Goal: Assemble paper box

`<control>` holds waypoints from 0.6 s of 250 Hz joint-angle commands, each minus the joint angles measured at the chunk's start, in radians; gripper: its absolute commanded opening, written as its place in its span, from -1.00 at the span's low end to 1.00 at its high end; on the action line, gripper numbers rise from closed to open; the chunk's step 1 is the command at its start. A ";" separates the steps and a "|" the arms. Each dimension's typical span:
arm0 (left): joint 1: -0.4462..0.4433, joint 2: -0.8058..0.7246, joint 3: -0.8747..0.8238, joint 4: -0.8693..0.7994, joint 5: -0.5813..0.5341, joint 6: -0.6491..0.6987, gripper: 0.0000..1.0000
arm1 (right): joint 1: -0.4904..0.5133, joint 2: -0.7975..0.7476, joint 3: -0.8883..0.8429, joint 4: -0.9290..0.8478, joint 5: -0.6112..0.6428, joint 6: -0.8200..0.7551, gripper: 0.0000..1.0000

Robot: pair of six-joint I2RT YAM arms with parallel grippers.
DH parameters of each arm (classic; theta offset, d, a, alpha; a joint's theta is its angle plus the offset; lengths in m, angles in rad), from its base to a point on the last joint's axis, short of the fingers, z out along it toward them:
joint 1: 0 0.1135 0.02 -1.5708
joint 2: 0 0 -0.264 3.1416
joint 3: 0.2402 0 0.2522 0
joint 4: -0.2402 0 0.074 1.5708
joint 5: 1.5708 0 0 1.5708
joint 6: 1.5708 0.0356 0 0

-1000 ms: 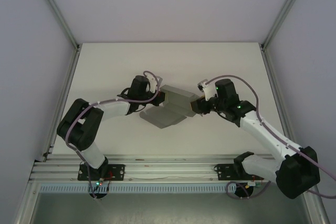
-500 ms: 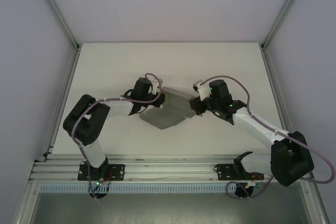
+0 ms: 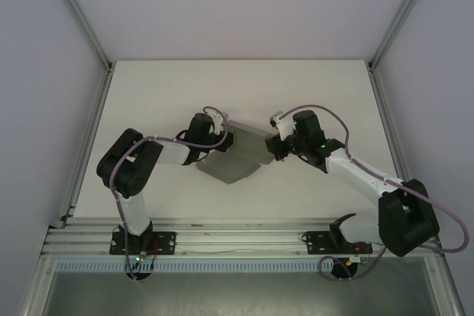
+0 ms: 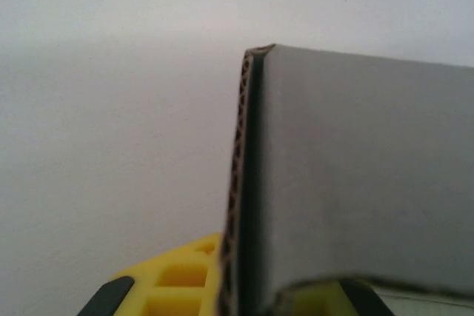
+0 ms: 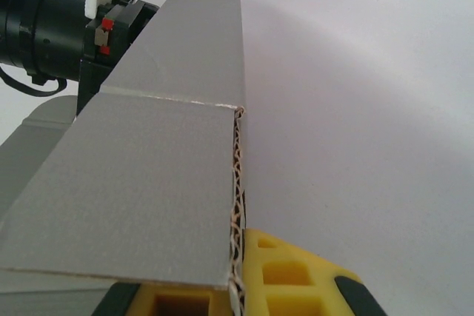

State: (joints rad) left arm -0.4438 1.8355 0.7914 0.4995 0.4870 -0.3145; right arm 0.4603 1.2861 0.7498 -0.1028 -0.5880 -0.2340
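White worktop [image 3: 148, 94], walled enclosure. Mid-frame in the top view, the box [image 3: 237, 157] lies partly folded between the arms.

Change: the right jaws, part open a second ago, are now shut on the box's right end, and the right arm [image 3: 355, 172] has folded closer in. The left jaws stay shut on the left end.

Judgement: both ends are secured, so folding can proceed.

Top view gives the layout, not the grip. Wrist views show the board's corrugated edge seated against yellow pads [image 5: 296, 279]. Right wrist adds a crease [image 5: 170, 105] between two panels.
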 commanded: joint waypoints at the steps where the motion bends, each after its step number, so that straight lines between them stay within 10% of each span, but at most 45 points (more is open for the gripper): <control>1: 0.003 0.008 -0.005 0.108 0.000 -0.040 -0.82 | 0.015 0.024 0.009 -0.127 0.006 -0.012 -1.00; 37: -0.006 -0.004 0.017 0.027 -0.140 -0.050 -1.00 | 0.016 0.011 0.011 -0.140 0.011 0.019 -1.00; 70: -0.055 -0.010 0.076 -0.193 -0.505 -0.076 -1.00 | 0.040 -0.019 0.003 -0.147 0.086 0.059 -1.00; 150: -0.070 0.067 0.209 -0.570 -0.721 -0.313 -1.00 | 0.084 -0.048 -0.030 -0.078 0.295 0.134 -1.00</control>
State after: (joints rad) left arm -0.5732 1.8435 0.9733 0.1600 0.0597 -0.4660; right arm 0.5362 1.2747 0.7540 -0.0978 -0.3885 -0.1421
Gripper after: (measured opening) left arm 0.098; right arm 0.065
